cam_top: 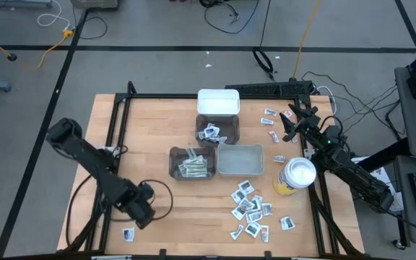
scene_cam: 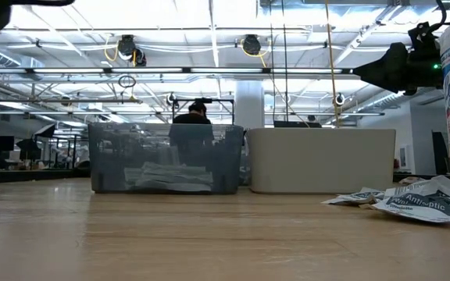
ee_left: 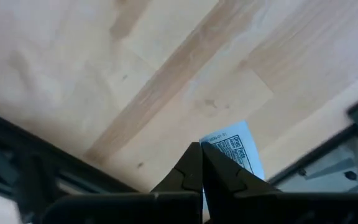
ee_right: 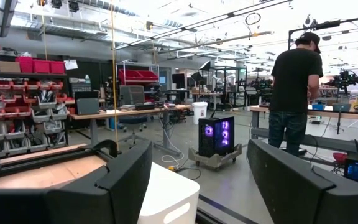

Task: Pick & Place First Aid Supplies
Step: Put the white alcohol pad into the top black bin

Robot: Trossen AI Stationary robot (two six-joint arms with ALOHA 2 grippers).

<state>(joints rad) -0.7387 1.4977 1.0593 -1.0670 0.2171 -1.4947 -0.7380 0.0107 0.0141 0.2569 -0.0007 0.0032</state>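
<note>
My left gripper [cam_top: 140,217] is shut near the table's near left corner, pointing down, with a white printed packet [ee_left: 236,151] at its fingertips. In the high view another packet [cam_top: 128,234] shows just beyond the gripper, toward the near edge. Several more first aid packets [cam_top: 251,209] lie flat in a loose pile on the wood at the near right, and a few [cam_top: 269,119] lie at the far right. My right gripper [cam_top: 292,119] waits open above the far right edge, pointing out into the room [ee_right: 197,180]. My left gripper pinches the packet by one corner [ee_left: 207,140] between its two shut fingertips, coming from above and pointing down. The rest of the packet sticks out to one side of the fingers. Whether it is lifted clear of the wood, I cannot tell.
Mid-table stand a white bin [cam_top: 218,102], a clear bin with packets [cam_top: 217,130], a grey bin with strip wrappers [cam_top: 192,162] and a pale bin [cam_top: 240,159]. A yellow canister [cam_top: 295,177] stands to their right. Black frame rails [cam_top: 114,130] border the table.
</note>
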